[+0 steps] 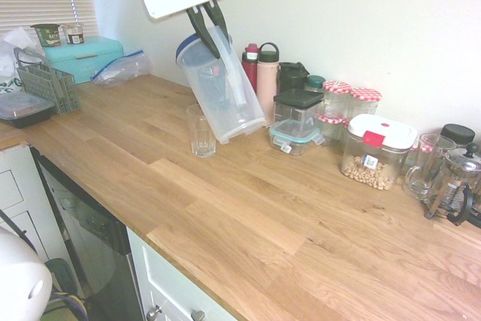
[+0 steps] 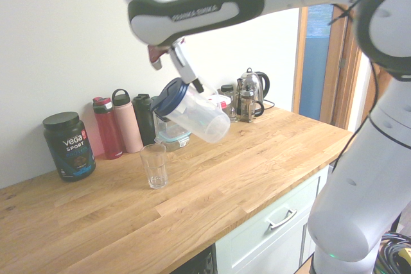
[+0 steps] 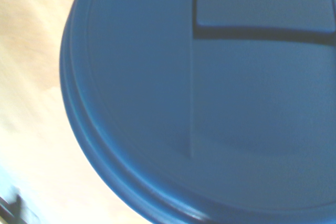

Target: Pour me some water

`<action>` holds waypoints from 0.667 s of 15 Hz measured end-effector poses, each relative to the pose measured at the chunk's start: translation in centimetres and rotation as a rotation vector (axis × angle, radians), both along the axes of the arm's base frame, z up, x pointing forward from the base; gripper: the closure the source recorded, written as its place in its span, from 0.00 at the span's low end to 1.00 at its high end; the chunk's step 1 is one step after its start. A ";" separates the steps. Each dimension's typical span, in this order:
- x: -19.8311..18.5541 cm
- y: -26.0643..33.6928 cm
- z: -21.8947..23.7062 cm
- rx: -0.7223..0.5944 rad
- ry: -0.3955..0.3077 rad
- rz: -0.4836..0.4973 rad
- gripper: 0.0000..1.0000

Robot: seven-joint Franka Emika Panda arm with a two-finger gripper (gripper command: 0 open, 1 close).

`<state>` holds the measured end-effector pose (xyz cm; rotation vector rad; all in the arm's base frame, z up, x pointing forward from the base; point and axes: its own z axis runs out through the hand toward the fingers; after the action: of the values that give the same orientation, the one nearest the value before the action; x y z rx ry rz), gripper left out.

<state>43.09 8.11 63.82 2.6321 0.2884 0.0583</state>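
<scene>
First exterior view: you see the gripper [image 1: 209, 34] coming down from the top of the frame, its dark fingers [image 1: 201, 28] closed on the handle side of the clear plastic pitcher [image 1: 222, 92] with the blue lid [image 1: 188, 45]. The pitcher hangs tilted above the wooden counter [image 1: 255, 208], lid end uppermost, base end down to the right, away from the bottles at the wall. The empty drinking glass [image 1: 201, 131] stands upright on the counter just near of the pitcher, apart from it.

Second exterior view: you see the same pitcher [image 2: 192, 115] held off the counter [image 2: 192, 203], leaning with its lid [image 2: 169, 96] toward the left and its base to the right. The glass [image 2: 154, 165] stands below and left of it, not touching. A dark supplement tub [image 2: 69, 145] stands far left by the wall.

Wrist view: the blue lid [image 3: 210, 103] fills nearly the whole frame, blurred, with a strip of counter [image 3: 31, 103] beside it.
</scene>
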 end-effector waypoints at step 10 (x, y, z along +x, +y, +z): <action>-1.0 -16.2 -2.2 0.311 -0.208 -0.455 1.00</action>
<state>42.09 -8.09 61.59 2.8977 -0.4235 0.2388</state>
